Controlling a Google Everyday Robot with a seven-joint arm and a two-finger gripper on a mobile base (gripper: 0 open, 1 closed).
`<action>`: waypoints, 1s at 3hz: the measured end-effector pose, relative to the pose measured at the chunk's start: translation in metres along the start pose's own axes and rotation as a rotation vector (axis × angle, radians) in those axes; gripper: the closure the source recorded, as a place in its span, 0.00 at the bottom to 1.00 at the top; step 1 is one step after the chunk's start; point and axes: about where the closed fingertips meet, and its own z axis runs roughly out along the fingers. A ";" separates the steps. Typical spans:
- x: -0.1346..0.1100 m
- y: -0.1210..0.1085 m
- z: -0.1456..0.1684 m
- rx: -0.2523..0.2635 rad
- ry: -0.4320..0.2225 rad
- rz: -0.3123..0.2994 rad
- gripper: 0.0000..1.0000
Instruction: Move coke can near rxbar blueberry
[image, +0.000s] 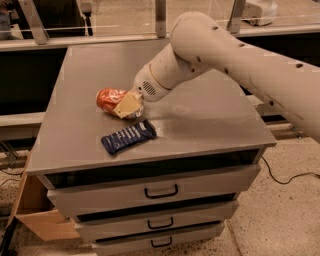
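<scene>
The coke can (108, 98) lies on its side on the left half of the desk (210, 117), about midway between the back edge and the front edge. Its long axis runs nearly parallel to the front edge. The rounded end points at the left edge and sits slightly farther back, and the other end angles toward the front right corner. A pale mark shows on the red-orange skin, but no lettering can be read.

The can's right end sits inside the gripper (131, 107). One tan finger (125, 105) lies flat across the near side of the can, covering that end, and the other finger is hidden behind it. The gripper is opening and letting go of the can at that end. The can rests on the desk.

The rxbar blueberry (128, 136) lies flat just in front of the can, near it but not touching, close to the front edge. Its long axis is tilted, with the left end nearer the front edge and the right end farther back. White lines of print cross the dark blue wrapper, too small to read.

The white arm (235, 55) comes in from the right, above the desk's back right corner. Three drawers (161, 191) with dark handles sit below the front edge.
</scene>
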 end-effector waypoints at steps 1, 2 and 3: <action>0.001 0.003 0.003 -0.008 0.000 0.009 0.38; -0.001 0.004 0.005 -0.011 0.001 0.008 0.16; -0.002 0.004 0.005 -0.008 0.004 0.006 0.00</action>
